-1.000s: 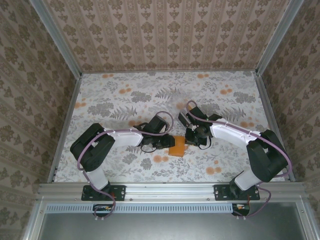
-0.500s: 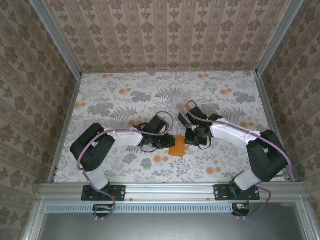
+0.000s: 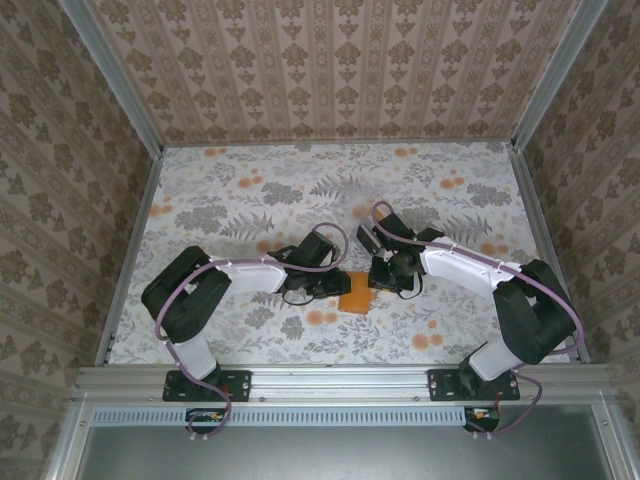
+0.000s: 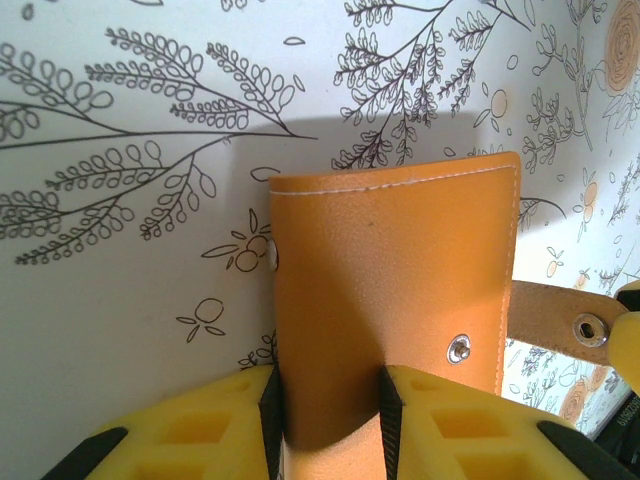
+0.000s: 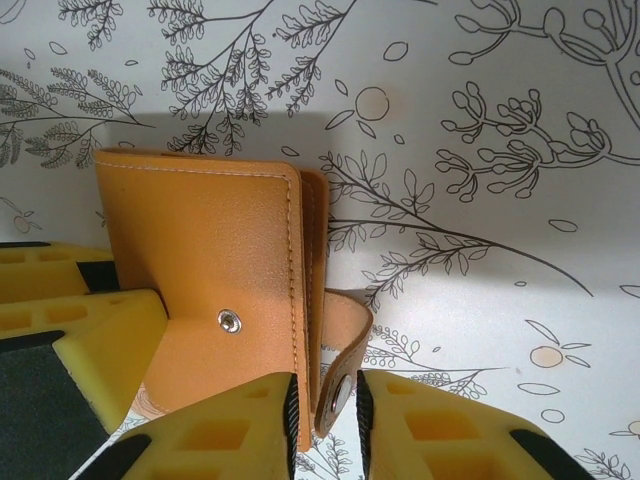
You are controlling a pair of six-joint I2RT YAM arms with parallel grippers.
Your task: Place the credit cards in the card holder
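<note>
While the orange card holder [image 3: 355,296] is mid-table [image 3: 250,200], btw the two arms, the left gripper [image 4: 328,388] is part open over one edge of it and the right gripper [image 5: 325,392] is part open around the opposite edge, w/ the snap strap [image 5: 345,335].

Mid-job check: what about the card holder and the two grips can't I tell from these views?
Card holder pockets, and any cards inside: both wrist views, the folded cover hides them.
Its near end: left wrist view, left gripper pads and the bottom edge cut it off.
Top view: grips too small to judge.
</note>
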